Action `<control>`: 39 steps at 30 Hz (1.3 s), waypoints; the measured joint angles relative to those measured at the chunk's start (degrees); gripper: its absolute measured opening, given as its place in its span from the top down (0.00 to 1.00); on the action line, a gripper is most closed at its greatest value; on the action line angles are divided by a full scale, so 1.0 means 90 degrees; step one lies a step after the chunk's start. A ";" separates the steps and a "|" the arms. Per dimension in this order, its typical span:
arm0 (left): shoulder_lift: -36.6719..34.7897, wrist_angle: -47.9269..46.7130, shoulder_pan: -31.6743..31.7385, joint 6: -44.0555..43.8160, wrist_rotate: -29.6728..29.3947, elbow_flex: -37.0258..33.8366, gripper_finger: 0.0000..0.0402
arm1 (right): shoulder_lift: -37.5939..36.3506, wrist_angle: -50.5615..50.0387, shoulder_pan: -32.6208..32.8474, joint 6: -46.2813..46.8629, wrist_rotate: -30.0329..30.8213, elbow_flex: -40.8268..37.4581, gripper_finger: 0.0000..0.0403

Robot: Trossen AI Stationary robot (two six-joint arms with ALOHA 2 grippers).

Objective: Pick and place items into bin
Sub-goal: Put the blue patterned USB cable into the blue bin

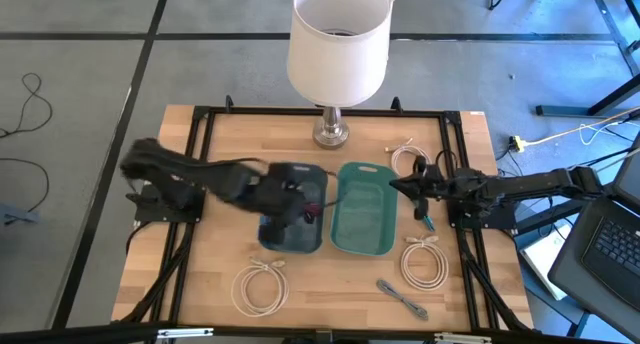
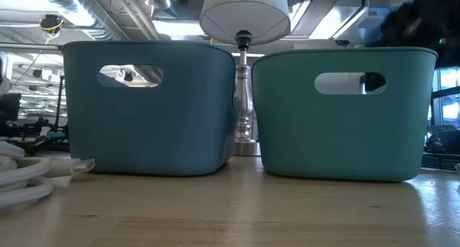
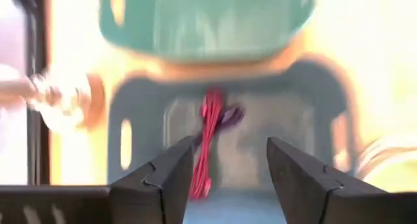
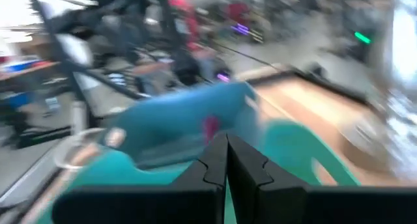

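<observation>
Two bins: blue bin (image 1: 293,206) holds red strap (image 3: 207,140) (purple beside); teal bin (image 1: 364,210).

Grey tiled floor (image 1: 90,74) around a wooden table (image 1: 220,134), ceiling lights (image 2: 172,28) overhead

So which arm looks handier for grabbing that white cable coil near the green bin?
Probably the right gripper: it hangs by the green bin, with the white cable coil on its side. The left gripper is over the blue bin.

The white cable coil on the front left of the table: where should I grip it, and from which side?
Come straight down on the white cable coil: it lies flat. Pinch across one side of the bundled loop, a finger inside the ring, one outside. The left gripper, open over the blue bin, is closest.
</observation>
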 joint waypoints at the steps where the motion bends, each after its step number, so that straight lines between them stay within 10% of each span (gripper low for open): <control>1: -0.0272 0.0312 -0.0254 -0.0024 -0.0135 -0.0173 0.55 | -0.0064 0.0017 0.0080 -0.0176 -0.0200 0.0101 0.98; 9: -0.2145 0.3079 -0.2415 -0.0245 -0.1753 -0.2554 0.57 | -0.0440 -0.1324 0.1083 -0.1005 -0.0792 0.1142 0.98; 21: -0.3254 0.4144 -0.3383 -0.1231 -0.4215 -0.4578 0.58 | 0.1463 -0.7552 0.2882 0.1758 0.2479 0.4491 0.98; 30: -0.3289 0.4300 -0.3374 -0.1118 -0.4224 -0.4583 0.58 | 0.3796 -1.1884 0.3510 0.6014 0.0785 0.6107 0.98; 35: -0.3289 0.4285 -0.3374 -0.1117 -0.4221 -0.4583 0.58 | 0.4369 -1.1849 0.4249 0.7028 0.0294 0.5759 0.98; 39: -0.3287 0.4280 -0.3374 -0.0991 -0.4214 -0.4583 0.58 | 0.4392 -1.0629 0.4767 0.7173 0.1281 0.5235 0.98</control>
